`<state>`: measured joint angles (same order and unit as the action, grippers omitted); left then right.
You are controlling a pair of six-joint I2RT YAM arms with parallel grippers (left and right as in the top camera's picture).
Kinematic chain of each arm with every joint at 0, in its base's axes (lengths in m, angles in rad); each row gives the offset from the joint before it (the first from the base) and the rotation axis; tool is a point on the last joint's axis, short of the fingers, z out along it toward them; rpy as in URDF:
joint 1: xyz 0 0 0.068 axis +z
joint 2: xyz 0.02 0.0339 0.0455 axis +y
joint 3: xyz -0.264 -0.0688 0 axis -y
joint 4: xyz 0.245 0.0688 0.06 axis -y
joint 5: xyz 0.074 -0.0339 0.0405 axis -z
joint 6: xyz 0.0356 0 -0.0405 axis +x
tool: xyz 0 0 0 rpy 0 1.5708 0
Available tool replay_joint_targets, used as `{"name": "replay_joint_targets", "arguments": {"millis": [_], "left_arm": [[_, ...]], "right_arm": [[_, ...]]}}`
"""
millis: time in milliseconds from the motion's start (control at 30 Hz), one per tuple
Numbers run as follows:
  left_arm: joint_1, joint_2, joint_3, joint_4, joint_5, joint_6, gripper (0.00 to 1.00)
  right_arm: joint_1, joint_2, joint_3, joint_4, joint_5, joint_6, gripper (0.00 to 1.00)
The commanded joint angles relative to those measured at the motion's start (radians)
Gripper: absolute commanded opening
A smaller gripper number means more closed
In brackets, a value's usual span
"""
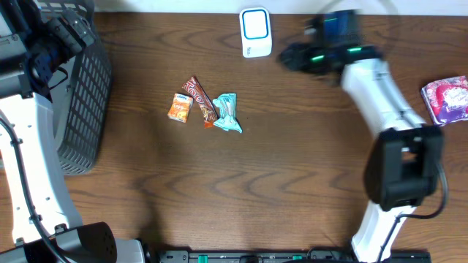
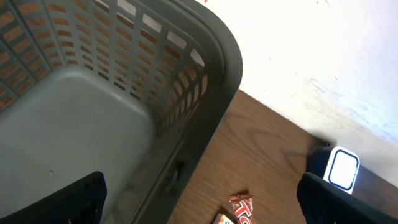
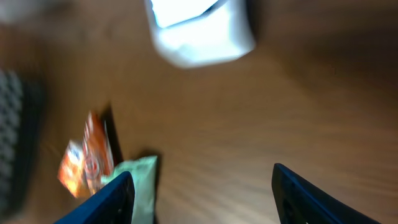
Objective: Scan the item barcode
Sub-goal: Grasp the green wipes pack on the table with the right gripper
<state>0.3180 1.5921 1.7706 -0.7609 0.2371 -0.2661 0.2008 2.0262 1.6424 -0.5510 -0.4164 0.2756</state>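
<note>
From overhead we see the whole wooden worktop (image 1: 292, 183): a white scanner (image 1: 256, 31) at the far edge, a dark mesh basket (image 1: 84, 95) at the left, and the snacks. Only this view shows the pink packet (image 1: 446, 100), lying well apart from the others near the right edge. The left wrist view alone lets us look into the basket, at its grey floor and slotted walls. It also catches the scanner's lit face and one end of the brown-and-red bar (image 1: 199, 100). The right wrist view is blurred, yet it shows the scanner at the top and the other snacks at lower left.

The items to scan lie in the middle of the worktop in a tight cluster. An orange packet (image 1: 179, 107) sits just beside the slantwise bar, and a crumpled teal packet (image 1: 227, 113) rests against the bar's lower end. We cannot make out a barcode on any of them.

We count four wrapped snacks, three clustered and one apart, plus one scanner, one basket and two arms. The left gripper (image 2: 199, 186) hangs over the basket's rim, its jaws wide apart and gripping nothing. The right gripper (image 3: 202, 174) hovers near the scanner, its jaws apart too and holding nothing.
</note>
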Motion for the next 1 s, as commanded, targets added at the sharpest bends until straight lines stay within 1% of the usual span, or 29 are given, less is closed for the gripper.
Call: {"name": "replay_joint_targets", "arguments": {"millis": [0, 100, 233, 400, 567, 633, 667, 700, 733, 767, 900, 967], "left_arm": [[0.002, -0.010, 0.007, -0.001, 0.001, -0.009, 0.98], [0.002, -0.010, 0.007, -0.001, 0.001, -0.009, 0.98], [0.002, -0.010, 0.007, -0.001, 0.001, -0.009, 0.98], [0.002, -0.010, 0.007, -0.001, 0.001, -0.009, 0.98], [0.002, -0.010, 0.007, -0.001, 0.001, -0.009, 0.98], [0.002, -0.010, 0.007, -0.001, 0.001, -0.009, 0.98], [0.002, -0.010, 0.007, -0.001, 0.001, -0.009, 0.98], [0.002, -0.010, 0.007, -0.001, 0.001, -0.009, 0.98], [0.002, -0.010, 0.007, -0.001, 0.001, -0.009, 0.98], [0.002, -0.010, 0.007, -0.001, 0.001, -0.009, 0.98], [0.002, -0.010, 0.007, -0.001, 0.001, -0.009, 0.98], [0.002, -0.010, 0.007, -0.001, 0.001, -0.009, 0.98]], "right_arm": [[0.118, -0.010, -0.010, -0.028, 0.213, -0.045, 0.62], [0.229, 0.002, -0.010, -0.036, 0.275, -0.027, 0.59], [0.336, 0.043, -0.010, -0.037, 0.373, 0.001, 0.60], [0.416, 0.103, -0.010, -0.024, 0.396, 0.023, 0.58], [0.447, 0.166, -0.011, -0.030, 0.399, 0.055, 0.53], [0.449, 0.185, -0.011, -0.038, 0.399, 0.084, 0.46], [0.449, 0.190, -0.011, -0.043, 0.399, 0.084, 0.40], [0.449, 0.197, -0.011, -0.046, 0.401, 0.083, 0.34], [0.449, 0.198, -0.011, -0.051, 0.406, 0.083, 0.23], [0.448, 0.198, -0.010, -0.052, 0.411, 0.083, 0.16], [0.444, 0.180, 0.009, -0.047, 0.451, 0.065, 0.02], [0.435, 0.164, 0.042, -0.043, 0.493, 0.026, 0.01]]}}
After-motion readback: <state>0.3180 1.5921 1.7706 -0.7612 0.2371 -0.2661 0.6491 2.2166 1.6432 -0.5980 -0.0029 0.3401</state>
